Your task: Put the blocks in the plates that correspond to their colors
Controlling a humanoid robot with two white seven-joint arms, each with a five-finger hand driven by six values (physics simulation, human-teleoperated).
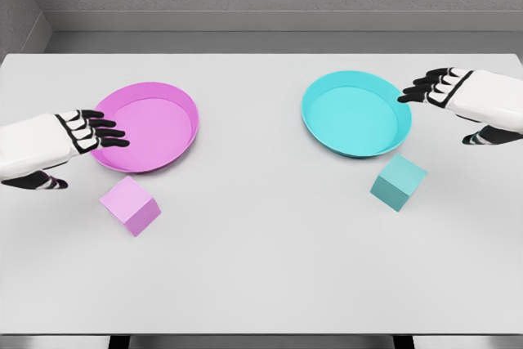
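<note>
A pink plate [175,100] lies on the left half of the white table, a cyan plate [320,124] on the right half. A pink block [130,204] rests on the table just in front of the pink plate. In front of the cyan plate's right side sits a cyan block [398,182]. My left hand [91,138] hovers at the pink plate's left rim, fingers spread, thumb low, holding nothing. My right hand [445,108] floats at the cyan plate's right rim, behind and to the right of the cyan block, also open and empty.
The white table [261,275] spans the whole view, its front edge near the bottom. A grey wall runs behind its far edge.
</note>
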